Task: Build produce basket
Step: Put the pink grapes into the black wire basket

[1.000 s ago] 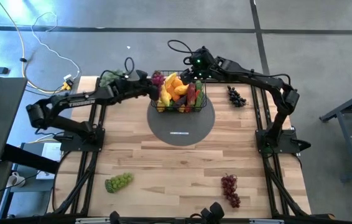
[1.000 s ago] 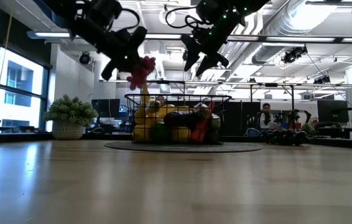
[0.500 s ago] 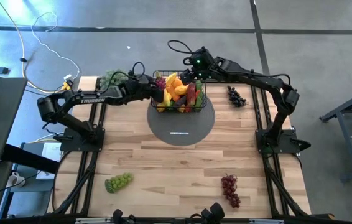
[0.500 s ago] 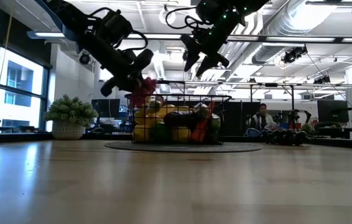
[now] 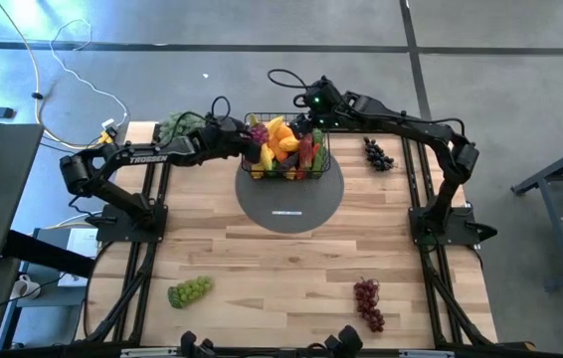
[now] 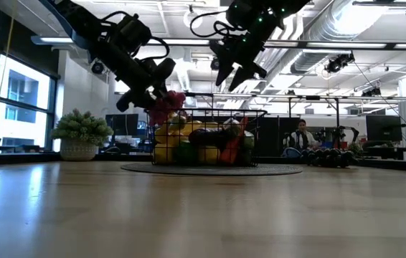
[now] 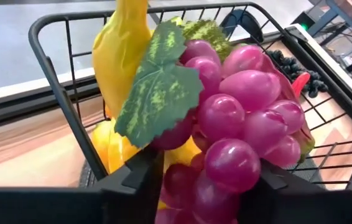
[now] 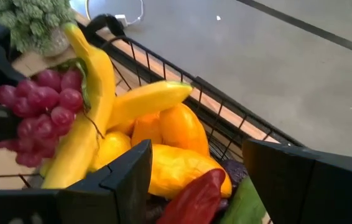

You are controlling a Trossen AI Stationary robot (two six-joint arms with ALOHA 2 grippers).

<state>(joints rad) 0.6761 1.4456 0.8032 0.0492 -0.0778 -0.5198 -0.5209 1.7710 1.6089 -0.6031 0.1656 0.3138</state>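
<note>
The basket [image 5: 286, 159], heaped with produce [image 5: 283, 141], stands near the surface's [image 5: 262, 268] far edge. At its left rim the left gripper [image 5: 253, 134] is releasing a purple grape bunch [image 7: 232, 143]. Over its right rim hangs the right gripper [image 5: 313, 121], fingers apart, empty.

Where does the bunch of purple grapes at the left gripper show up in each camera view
High view: purple grapes at the basket's left rim, by the left gripper.
Low view: above the basket's left edge, under the gripper.
Left wrist view: filling the centre, between the fingers.
Right wrist view: at the left.
Shared landmark: the upright banana beside the grapes.
</note>
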